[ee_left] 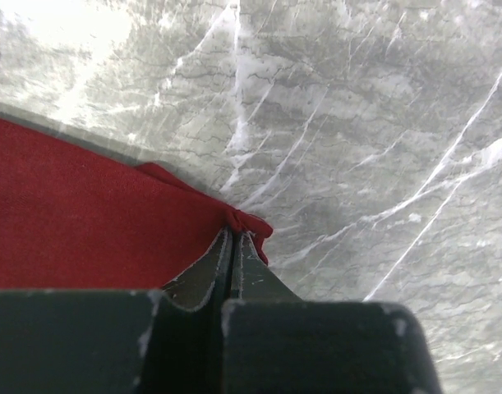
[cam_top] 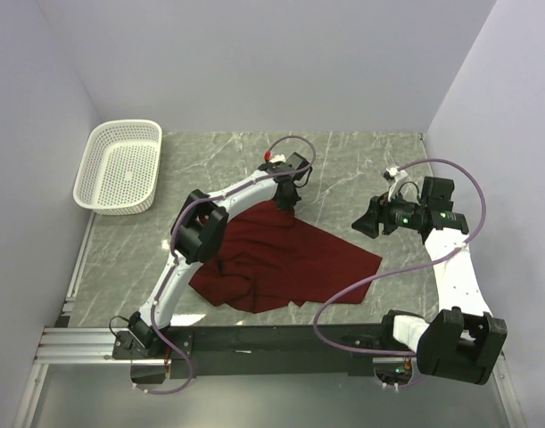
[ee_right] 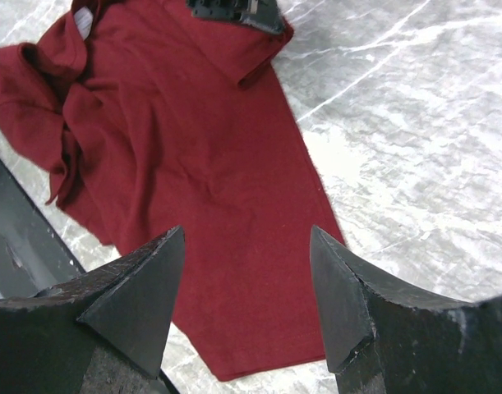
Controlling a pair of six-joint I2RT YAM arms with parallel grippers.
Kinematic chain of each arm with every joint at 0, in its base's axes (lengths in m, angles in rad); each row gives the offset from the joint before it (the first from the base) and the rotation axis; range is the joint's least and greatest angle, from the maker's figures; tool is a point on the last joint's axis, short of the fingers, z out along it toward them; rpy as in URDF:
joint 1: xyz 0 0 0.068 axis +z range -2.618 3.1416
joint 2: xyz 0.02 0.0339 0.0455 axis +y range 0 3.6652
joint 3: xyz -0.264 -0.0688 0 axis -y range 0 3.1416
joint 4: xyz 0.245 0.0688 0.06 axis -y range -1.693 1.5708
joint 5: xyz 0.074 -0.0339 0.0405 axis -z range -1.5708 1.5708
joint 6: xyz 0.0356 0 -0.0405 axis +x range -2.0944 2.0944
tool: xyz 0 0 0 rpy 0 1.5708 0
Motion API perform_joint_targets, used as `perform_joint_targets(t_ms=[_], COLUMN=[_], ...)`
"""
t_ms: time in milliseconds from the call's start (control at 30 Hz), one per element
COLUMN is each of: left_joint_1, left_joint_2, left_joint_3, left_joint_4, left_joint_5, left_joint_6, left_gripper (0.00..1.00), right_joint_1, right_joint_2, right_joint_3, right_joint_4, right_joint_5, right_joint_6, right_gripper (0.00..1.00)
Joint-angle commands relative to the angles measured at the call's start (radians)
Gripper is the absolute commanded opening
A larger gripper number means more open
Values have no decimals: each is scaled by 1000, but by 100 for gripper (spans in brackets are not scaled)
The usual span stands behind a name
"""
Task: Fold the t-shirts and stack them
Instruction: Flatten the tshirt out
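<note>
The maroon t-shirt (cam_top: 281,259) lies spread and partly crumpled on the marble table, bunched at its near left. My left gripper (cam_top: 284,198) is at the shirt's far corner and is shut on it; in the left wrist view the closed fingertips (ee_left: 234,238) pinch a small fold of the red cloth (ee_left: 86,222). My right gripper (cam_top: 363,223) hovers open and empty above the table, right of the shirt. In the right wrist view the shirt (ee_right: 193,164) lies below the spread fingers (ee_right: 144,287), and a small white label (ee_right: 85,20) shows at its collar.
A white perforated plastic basket (cam_top: 120,167) stands at the back left corner of the table. Grey walls close in the left, back and right. The arms' black base rail (cam_top: 281,343) runs along the near edge.
</note>
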Motion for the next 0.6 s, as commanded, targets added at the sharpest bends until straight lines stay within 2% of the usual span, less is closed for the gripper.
perform_joint_targets(t_ms=[0,67,167,267,400,567], left_joint_1=[8,17,54,96,143,186], left_joint_2=[-112,-164,-228,-293,-356,-410], left_joint_3=[-10,-13,-39,-96,-159,-187], left_joint_4=[22,46,78,124,160,175], left_joint_5=[-54,-49,-6,31,55,63], left_joint_6=[61,67,59,61,73,88], left_gripper=[0,0,0,0,0,0], right_joint_1=[-8,-8,30,55,96,149], right_joint_2=[36,69,119,157,172,237], right_joint_3=[10,13,52,52,-19,-100], right_joint_4=[-74,-127,-226,-253,-234,-106], right_joint_5=[-44,-44,63,213,380,517], right_joint_6=[-89,-165,-280,-365,-432,-417], right_gripper=[69,69,68,69,69,69])
